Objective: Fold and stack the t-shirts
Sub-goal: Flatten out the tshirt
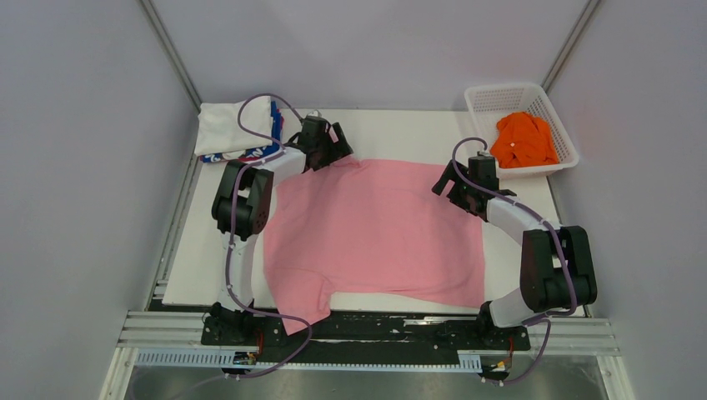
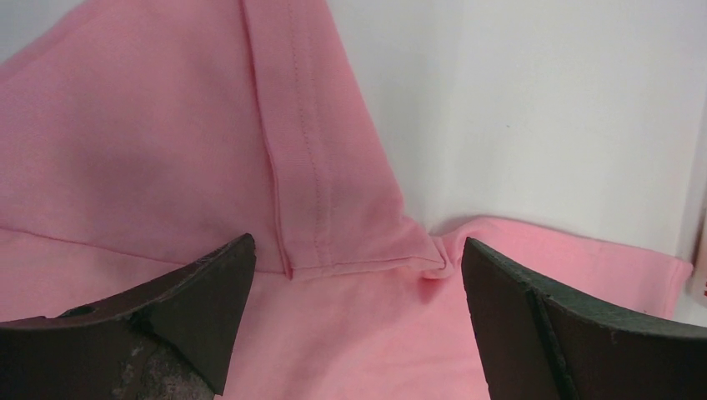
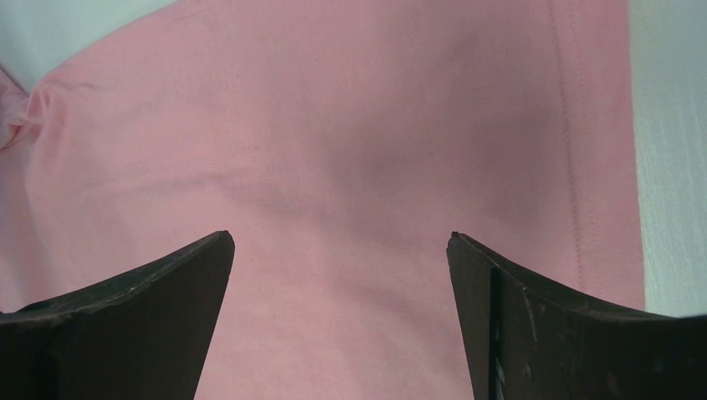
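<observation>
The pink t-shirt (image 1: 379,233) lies flat on the white surface (image 1: 400,133), the left hand (image 2: 358,254) above its far sleeve and the right hand (image 3: 342,242) near its hem, both spread and empty; soft, light cloth, I'd say, best pinched at seamed edges.

Pink shirt (image 3: 350,150) fills most of the frame, lying flat. Hem with double stitch line runs top to bottom at 3 o'clock. White table (image 3: 671,167) shows past the hem at 3 o'clock and in the 11 o'clock corner. Small pucker of cloth at 10 o'clock. Gripper (image 3: 340,242) jaws dark, at 5 and 7 o'clock, spread wide, gripping nothing.
</observation>
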### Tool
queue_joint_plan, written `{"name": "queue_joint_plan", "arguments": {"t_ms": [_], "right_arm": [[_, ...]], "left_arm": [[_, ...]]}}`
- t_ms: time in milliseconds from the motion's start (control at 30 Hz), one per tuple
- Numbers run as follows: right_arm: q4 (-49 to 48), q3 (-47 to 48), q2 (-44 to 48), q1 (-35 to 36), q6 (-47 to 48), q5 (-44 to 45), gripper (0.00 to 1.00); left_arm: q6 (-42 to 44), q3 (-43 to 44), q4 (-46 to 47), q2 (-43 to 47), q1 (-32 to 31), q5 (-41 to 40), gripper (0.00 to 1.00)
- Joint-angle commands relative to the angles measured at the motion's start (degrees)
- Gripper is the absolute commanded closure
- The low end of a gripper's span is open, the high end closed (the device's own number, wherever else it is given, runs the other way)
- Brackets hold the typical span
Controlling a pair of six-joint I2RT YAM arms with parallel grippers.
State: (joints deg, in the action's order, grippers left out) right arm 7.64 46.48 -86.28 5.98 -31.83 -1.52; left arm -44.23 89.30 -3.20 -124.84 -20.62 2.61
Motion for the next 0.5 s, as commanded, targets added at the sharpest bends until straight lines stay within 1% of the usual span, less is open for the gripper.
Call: {"name": "queue_joint_plan", "arguments": {"t_ms": [0,67,167,233,300,467], "right_arm": [[-0.63,0.96,0.02,0.2,0.81,1.39,0.0],[-0.61,0.81,-0.04,0.19,0.66,1.43,0.0],[-0.48,1.04,-0.64,0.2,0.63,1.5,0.0],[-0.43,1.12,-0.83,0.14,0.63,1.43,0.0],[-0.43,1.07,-0.82,0.2,0.59,1.32,0.0],[-0.43,1.15,-0.92,0.22,0.61,1.18,0.0]], "left_arm": [[0.93,2.3,-3.18,1.51,0.05,-7.97,0.0],[1.43,1.83,-3.27,1.96,0.05,-8.38,0.0],[1.1,1.08,-2.29,2.24,0.06,-3.99,0.0],[0.37,-0.37,0.52,2.85,0.06,-0.88,0.0],[-0.27,-1.39,2.37,3.6,0.06,-0.4,0.0],[-0.32,-1.69,2.65,4.59,0.06,-0.97,0.0]]}}
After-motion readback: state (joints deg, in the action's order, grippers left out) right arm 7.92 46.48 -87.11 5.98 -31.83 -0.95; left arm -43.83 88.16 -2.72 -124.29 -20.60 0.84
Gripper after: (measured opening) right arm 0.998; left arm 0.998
